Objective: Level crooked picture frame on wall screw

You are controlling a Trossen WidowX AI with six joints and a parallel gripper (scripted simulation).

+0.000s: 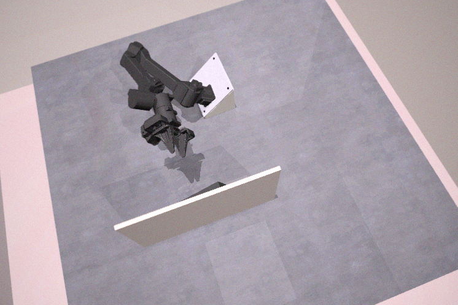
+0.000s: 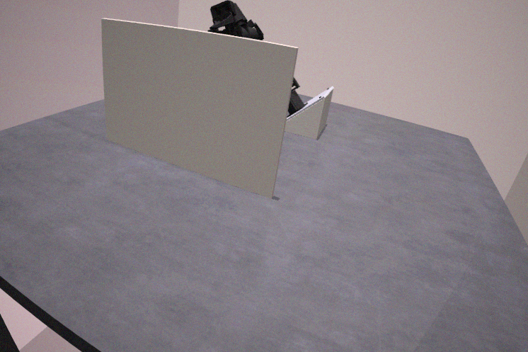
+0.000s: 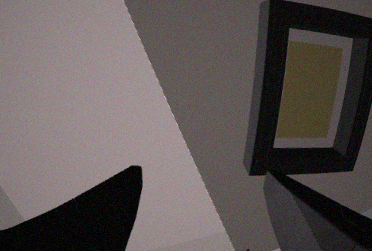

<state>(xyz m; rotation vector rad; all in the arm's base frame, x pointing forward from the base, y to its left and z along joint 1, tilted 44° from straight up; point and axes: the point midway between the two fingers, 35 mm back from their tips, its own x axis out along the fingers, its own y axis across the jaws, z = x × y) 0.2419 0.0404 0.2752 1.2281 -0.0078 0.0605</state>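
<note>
The picture frame [image 3: 272, 86], dark with a grey mat and a yellow picture, hangs on the shaded face of the upright wall panel [image 3: 210, 71] [image 1: 207, 208] [image 2: 196, 100]. In the top view only a dark sliver of the frame [image 1: 211, 188] shows over the panel's top edge. In the exterior view the panel hides it. My gripper [image 1: 177, 151] [image 3: 203, 179] is open and empty. It hangs in the air in front of the panel, apart from the frame and pointing towards it. The screw and the notched strip are hidden.
A pale wedge-shaped mount [image 1: 218, 83] [image 2: 311, 120] carries the arm's base behind the gripper. The grey table top [image 1: 314, 146] ends at pale borders on the left and right. The top of the arm [image 2: 232, 19] shows above the panel.
</note>
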